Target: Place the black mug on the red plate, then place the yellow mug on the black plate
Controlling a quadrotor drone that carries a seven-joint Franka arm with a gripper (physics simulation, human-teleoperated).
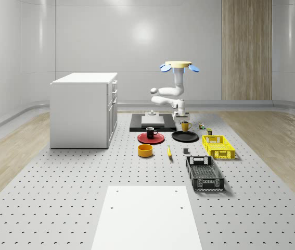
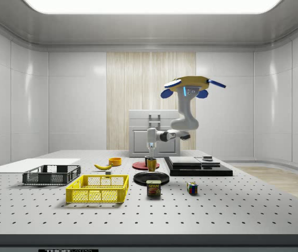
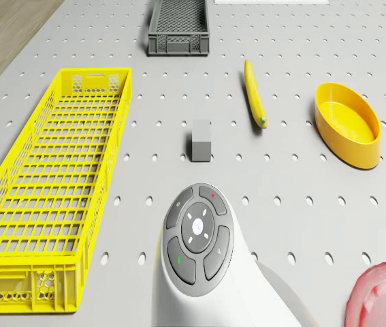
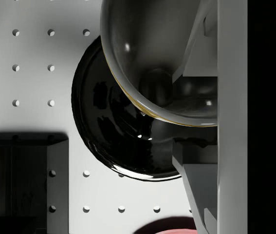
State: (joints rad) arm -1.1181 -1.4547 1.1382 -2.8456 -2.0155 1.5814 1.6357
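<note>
we hovered as a drone (image 1: 179, 65) above the black slab (image 1: 150, 123) at the far end of the table (image 1: 59, 198), beside the white cabinet (image 1: 82, 109), with our arm (image 1: 169, 99) bent down toward the plates. the yellow crate (image 1: 218, 146) and the dark crate (image 1: 204, 173) lay well apart from the work, nearer the whole-scene camera.

the black plate (image 1: 184, 136) sat just beside the red plate (image 1: 150, 138). the black mug (image 1: 150, 132) already stood on the red plate, so we judged the first half done. our gripper (image 2: 151, 153) was closed on the yellow mug (image 1: 185, 125) at its rim, one finger inside the cup in the wrist view, and the mug hung over the middle of the black plate, clearly above it.

what could go wrong, as we judged it: the mug was still raised above the plate, so letting go there might leave it tilted or rolling off. drone drift during release could also drag it sideways.

the mug's base did not yet touch the plate, though the side view shows them overlapping. the mug's handle was hard to make out. smaller things, the orange bowl (image 1: 145, 150), banana (image 1: 169, 151) and tin (image 2: 153, 188), stayed clear of the work.
</note>
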